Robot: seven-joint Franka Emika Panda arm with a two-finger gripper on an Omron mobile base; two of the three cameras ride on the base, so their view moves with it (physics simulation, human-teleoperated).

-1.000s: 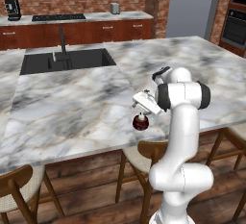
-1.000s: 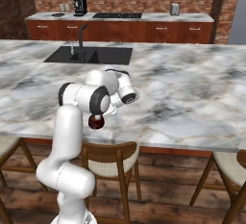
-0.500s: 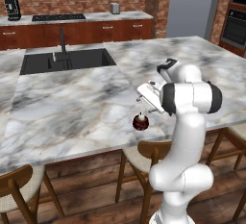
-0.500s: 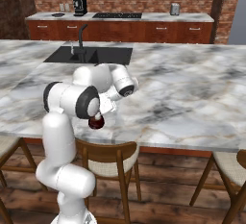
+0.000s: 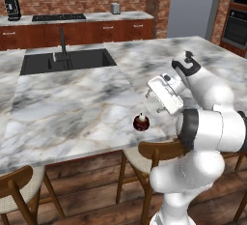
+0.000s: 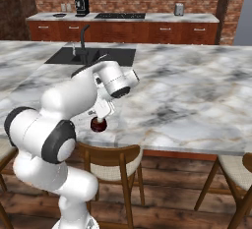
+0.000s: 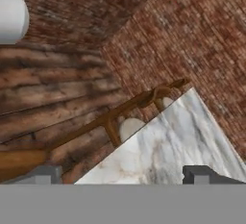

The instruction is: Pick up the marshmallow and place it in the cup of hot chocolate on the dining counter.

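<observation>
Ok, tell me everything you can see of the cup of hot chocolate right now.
The cup is small, squat, round and dark red-brown, standing upright on the marble counter close to its near edge, above a wooden chair. A tiny white marshmallow sits on its dark contents, poking above the rim. In the right base view the cup lies in plain view. The hand is up beside it, not touching.

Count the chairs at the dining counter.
3 in the right base view: one below the cup, one at lower right, one partly behind the arm. More may be hidden.
</observation>
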